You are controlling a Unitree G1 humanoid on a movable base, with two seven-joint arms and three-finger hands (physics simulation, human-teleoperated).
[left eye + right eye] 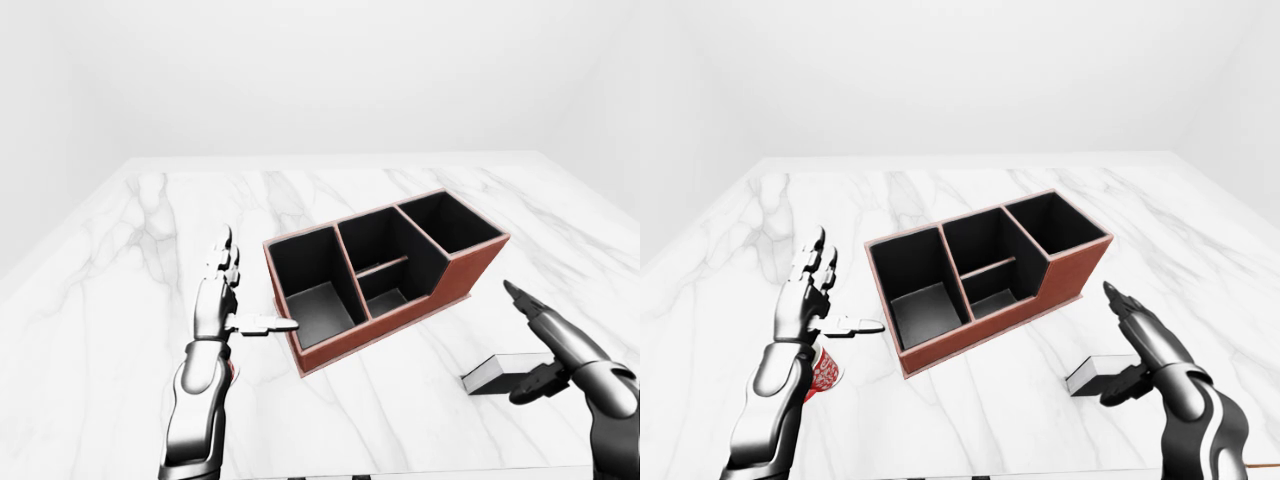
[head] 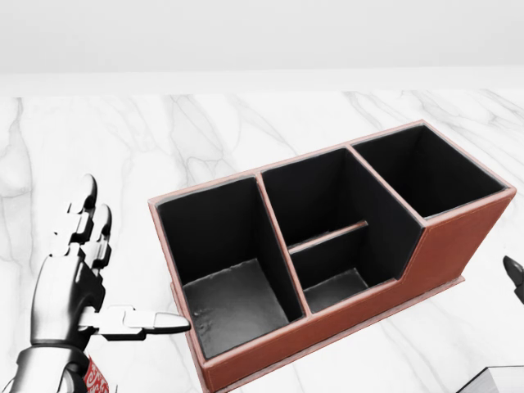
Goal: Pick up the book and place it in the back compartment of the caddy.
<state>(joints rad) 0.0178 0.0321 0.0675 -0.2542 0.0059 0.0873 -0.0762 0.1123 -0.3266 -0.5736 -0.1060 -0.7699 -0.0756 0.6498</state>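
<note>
The red-brown caddy [image 2: 458, 246] with black compartments lies slantwise on the marble table; its middle section is split by a low divider. The grey book [image 1: 492, 372] lies flat on the table, below and right of the caddy in the left-eye view; only its corner [image 2: 501, 378] shows in the head view. My right hand [image 1: 528, 342] is open just right of the book, fingers stretched toward the caddy and thumb close to the book's right end. My left hand [image 2: 123, 266] stands open left of the caddy, fingers up and thumb pointing at its nearest wall.
A red patterned cup [image 1: 826, 368] stands on the table under my left wrist. The white marble table [image 1: 130, 260] spreads wide around the caddy, with its far edge [image 1: 330, 160] against a plain white wall.
</note>
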